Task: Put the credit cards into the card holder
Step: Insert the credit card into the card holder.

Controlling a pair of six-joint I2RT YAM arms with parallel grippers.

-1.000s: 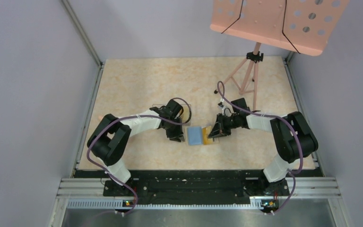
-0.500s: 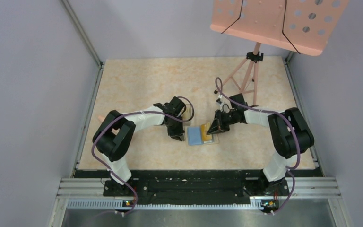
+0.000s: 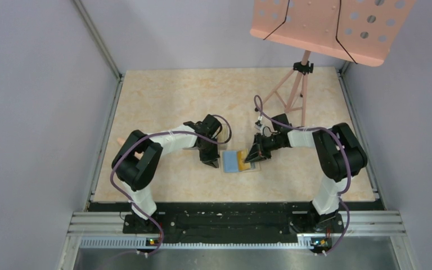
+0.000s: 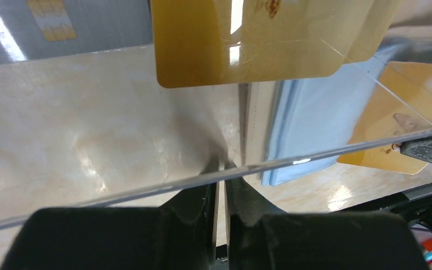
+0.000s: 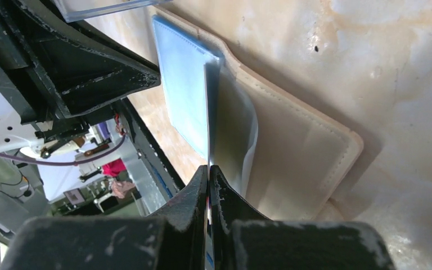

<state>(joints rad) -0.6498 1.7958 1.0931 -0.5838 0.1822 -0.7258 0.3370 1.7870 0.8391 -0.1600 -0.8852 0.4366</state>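
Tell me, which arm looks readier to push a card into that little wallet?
The right. The right gripper is shut on a card held edge-on, its tip at the light-blue pocket of the card holder. The left gripper shows no card between its fingers.

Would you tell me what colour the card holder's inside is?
The card holder is light blue inside, clearest in the right wrist view.

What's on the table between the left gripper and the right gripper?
In the top view, the open tan folding card holder, light blue inside, lies between the left gripper and the right gripper, which pinches a thin card.
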